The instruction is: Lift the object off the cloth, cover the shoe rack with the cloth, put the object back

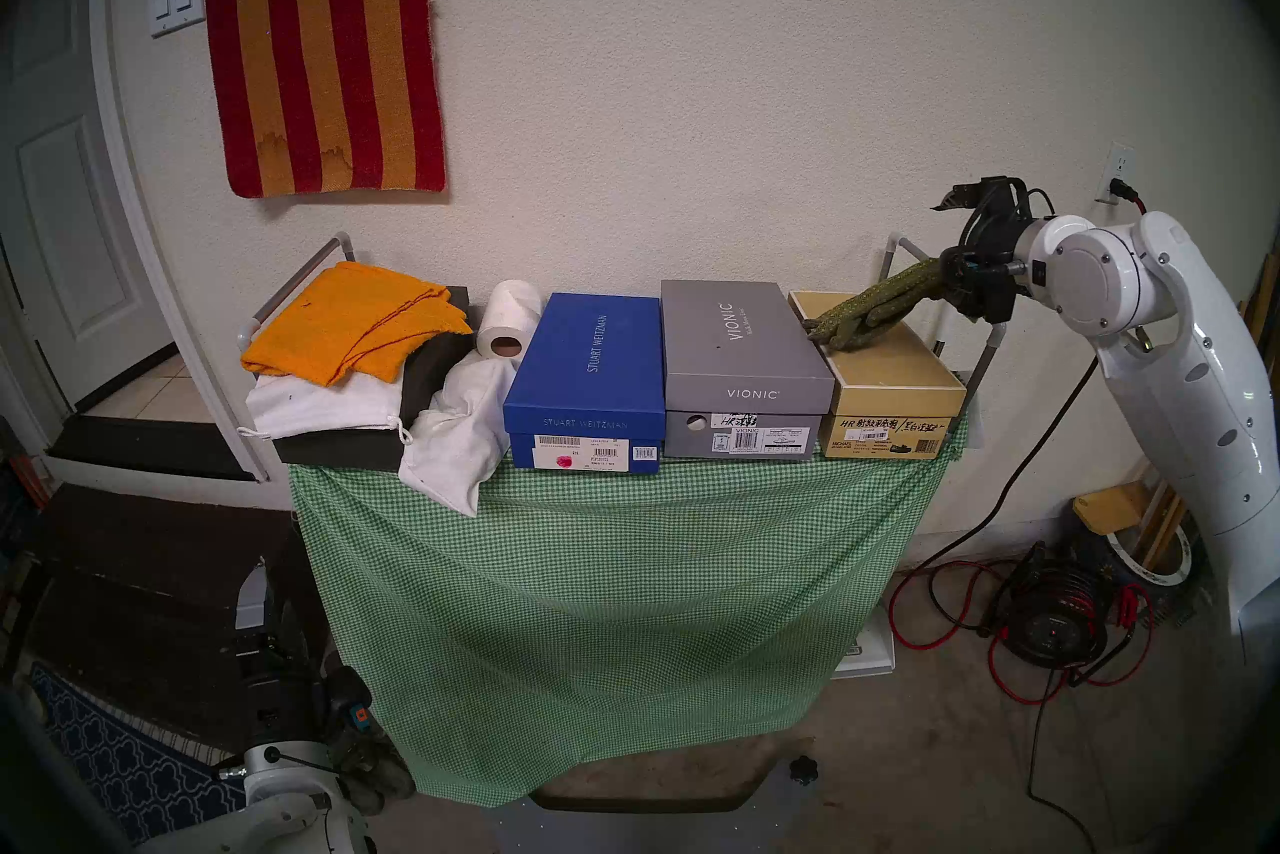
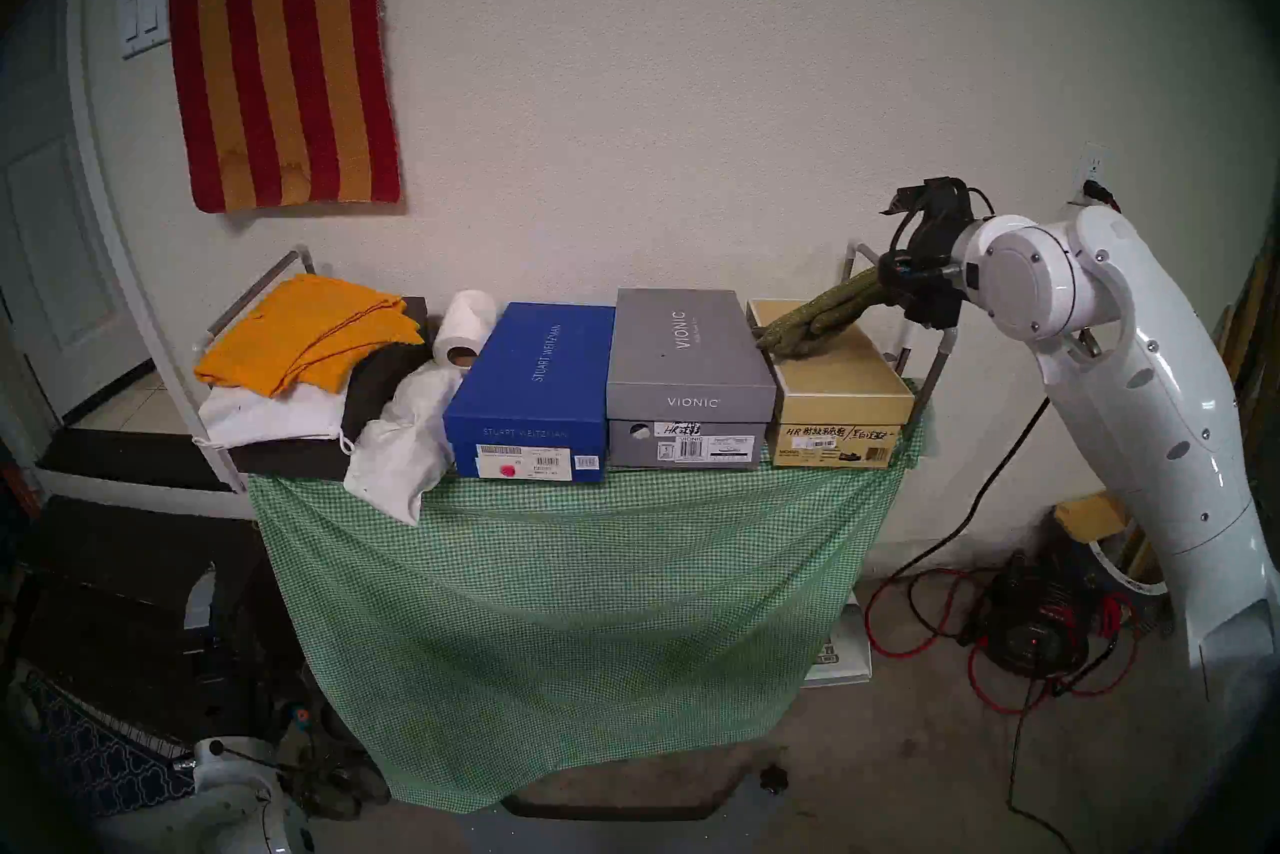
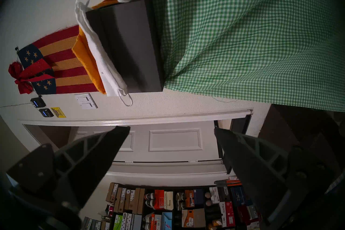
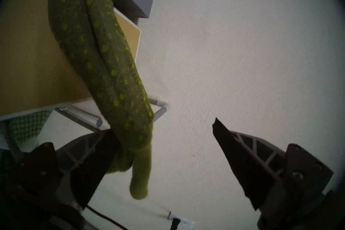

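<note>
The olive-green gloves [image 1: 866,305] slant from my right gripper [image 1: 949,242] down to the tan shoe box [image 1: 893,388], their fingertips resting on its lid. In the right wrist view the jaws stand wide open [image 4: 162,125], and the gloves [image 4: 104,56] lie against one finger [image 4: 89,158] with the cuffs hanging past it. The green-and-white checked cloth [image 1: 589,589] hangs down over the front of the shoe rack [image 1: 298,277], hiding its shelves. My left gripper [image 3: 171,127] is open and empty, low beside the cloth's left edge [image 3: 242,28].
On the rack's top stand a blue box [image 1: 589,374], a grey box [image 1: 741,360], a toilet roll [image 1: 509,319], white bags [image 1: 457,430] and a folded orange cloth [image 1: 353,319] on a dark box. A striped rug [image 1: 325,28] hangs on the wall. A cable reel [image 1: 1053,617] sits on the floor at right.
</note>
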Available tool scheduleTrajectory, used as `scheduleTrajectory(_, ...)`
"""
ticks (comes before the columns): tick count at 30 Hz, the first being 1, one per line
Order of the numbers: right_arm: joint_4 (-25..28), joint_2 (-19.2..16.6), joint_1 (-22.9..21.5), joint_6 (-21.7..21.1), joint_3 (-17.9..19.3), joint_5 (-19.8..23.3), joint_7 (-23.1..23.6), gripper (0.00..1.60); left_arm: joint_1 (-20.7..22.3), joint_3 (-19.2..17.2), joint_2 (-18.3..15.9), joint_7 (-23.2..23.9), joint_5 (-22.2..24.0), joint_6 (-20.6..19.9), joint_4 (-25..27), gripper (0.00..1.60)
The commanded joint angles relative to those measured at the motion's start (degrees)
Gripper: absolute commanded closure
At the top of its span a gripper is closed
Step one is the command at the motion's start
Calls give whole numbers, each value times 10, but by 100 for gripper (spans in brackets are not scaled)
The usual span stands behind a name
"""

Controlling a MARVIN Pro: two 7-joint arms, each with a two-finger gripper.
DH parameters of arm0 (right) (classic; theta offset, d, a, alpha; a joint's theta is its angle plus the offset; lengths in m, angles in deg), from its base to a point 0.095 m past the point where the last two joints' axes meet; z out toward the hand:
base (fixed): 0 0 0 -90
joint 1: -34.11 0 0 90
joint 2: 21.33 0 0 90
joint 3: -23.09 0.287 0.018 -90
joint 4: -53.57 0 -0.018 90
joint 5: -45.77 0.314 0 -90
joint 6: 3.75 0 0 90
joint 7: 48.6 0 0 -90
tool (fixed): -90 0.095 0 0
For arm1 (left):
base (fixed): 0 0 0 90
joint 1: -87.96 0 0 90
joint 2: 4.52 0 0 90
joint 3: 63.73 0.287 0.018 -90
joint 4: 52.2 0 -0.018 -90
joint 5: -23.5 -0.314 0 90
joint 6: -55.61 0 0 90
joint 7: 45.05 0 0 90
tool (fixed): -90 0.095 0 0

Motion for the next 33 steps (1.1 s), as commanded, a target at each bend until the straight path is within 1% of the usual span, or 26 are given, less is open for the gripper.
scheduleTrajectory(1, 70, -59, 66, 39, -38, 8, 37, 0, -3, 1, 0, 0, 0, 0, 0, 0)
scheduleTrajectory(2, 86, -68, 78, 41, -36, 10, 40, 0, -3, 0, 0, 0, -1, 0, 0, 0)
scheduleTrajectory(3, 82, -74, 71, 48, -42, 13, 46, 0, -3, 0, 0, 0, -1, 0, 0, 0)
scheduleTrajectory(4, 101, -88, 86, 48, -33, 8, 52, 0, -3, 0, 1, 1, -1, 0, 0, 0)
scheduleTrajectory(6, 108, -97, 98, 54, -19, 2, 61, 0, -3, 0, 1, 1, -1, 0, 0, 0)
scheduleTrajectory(9, 113, -115, 121, 57, 14, -6, 64, 0, -3, 0, 1, 1, -2, 0, 0, 0)
scheduleTrajectory(10, 114, -128, 136, 58, 27, -3, 59, 0, -3, -1, 1, 2, -2, 0, 0, 0)
scheduleTrajectory(11, 107, -123, 131, 64, 33, -5, 64, 0, -3, -1, 2, 2, -3, 0, 0, 0)
scheduleTrajectory(12, 110, -137, 147, 66, 48, -1, 60, 0, -3, -1, 2, 2, -3, 0, 0, 0)
scheduleTrajectory(13, 107, -136, 147, 68, 55, -2, 64, 0, -3, -1, 2, 2, -3, 1, 0, 0)
scheduleTrajectory(14, 108, -147, 158, 70, 68, 1, 63, 0, -3, -1, 2, 2, -3, 1, 0, 0)
scheduleTrajectory(17, 104, -163, 174, 77, 94, 5, 67, 0, -3, -1, 2, 3, -4, 1, 0, 0)
scheduleTrajectory(18, 101, -176, 183, 78, 103, 6, 65, 0, -3, -1, 3, 3, -4, 1, 0, 0)
scheduleTrajectory(19, 93, -177, 187, 79, 113, 7, 70, 0, -3, -1, 3, 3, -4, 1, 0, 0)
scheduleTrajectory(20, 87, -189, 190, 78, 115, 11, 70, 0, -3, -1, 3, 3, -4, 1, 0, 0)
scheduleTrajectory(21, 83, -193, 201, 83, 128, 12, 72, 0, -3, -2, 3, 3, -5, 1, 0, 0)
scheduleTrajectory(23, 69, -199, 211, 85, 142, 12, 80, 0, -3, -2, 3, 4, -5, 1, 0, 0)
scheduleTrajectory(25, 63, -202, 214, 86, 147, 11, 83, 0, -3, -2, 3, 4, -5, 1, -1, 0)
scheduleTrajectory(26, 44, -203, 217, 81, 163, -1, 80, 0, -3, -2, 4, 4, -6, 1, -1, 0)
scheduleTrajectory(31, -11, -190, 204, 57, 210, -18, 64, 0, -2, -2, 5, 5, -6, 2, -1, 0)
scheduleTrajectory(32, -31, -184, 198, 46, 227, -27, 54, 0, -2, -2, 5, 6, -7, 2, -1, 0)
scheduleTrajectory(33, -41, -181, 198, 41, 235, -30, 51, 0, -2, -3, 5, 6, -7, 2, -1, 0)
